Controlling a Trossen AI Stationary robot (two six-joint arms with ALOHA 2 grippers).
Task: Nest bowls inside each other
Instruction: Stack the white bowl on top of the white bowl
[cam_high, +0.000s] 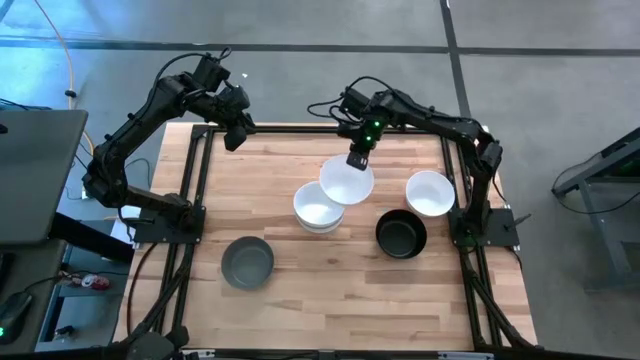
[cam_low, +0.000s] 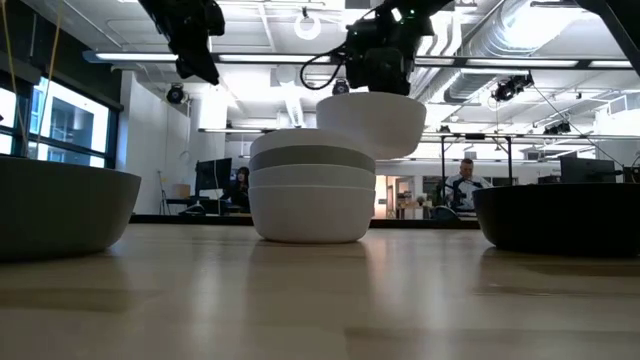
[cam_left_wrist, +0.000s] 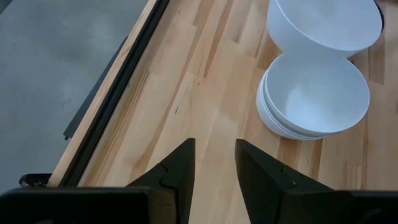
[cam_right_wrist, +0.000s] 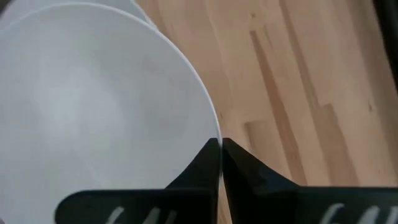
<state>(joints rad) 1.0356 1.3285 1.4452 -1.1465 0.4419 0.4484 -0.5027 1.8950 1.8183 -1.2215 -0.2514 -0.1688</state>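
Gripping the rim of a white bowl (cam_high: 346, 182), the right gripper (cam_high: 358, 158) holds it clear of the table (cam_high: 270, 190), its two fingers pinched together on the bowl's edge, as the right wrist view shows close up. In the low view this lifted bowl (cam_low: 371, 122) hangs just above and slightly to one side of the stack of bowls (cam_low: 310, 197), overlapping its upper edge but not settled into it.

That stack sits near the middle of the table and is built of white bowls (how many bowls it holds in all cannot be told). From above, the stack (cam_high: 319, 209) lies just beside and partly under the carried bowl.

Three more bowls stand singly. A grey bowl (cam_high: 247, 261) rests toward the front left of the table, well apart from the stack. A black bowl (cam_high: 401, 234) sits to the right of the stack, and another white bowl (cam_high: 430, 193) stands just behind it, near the right arm's base.

The left gripper (cam_high: 237, 132) hovers over the table's far left corner, away from every bowl, its fingers (cam_left_wrist: 177, 171) slightly apart and holding nothing.
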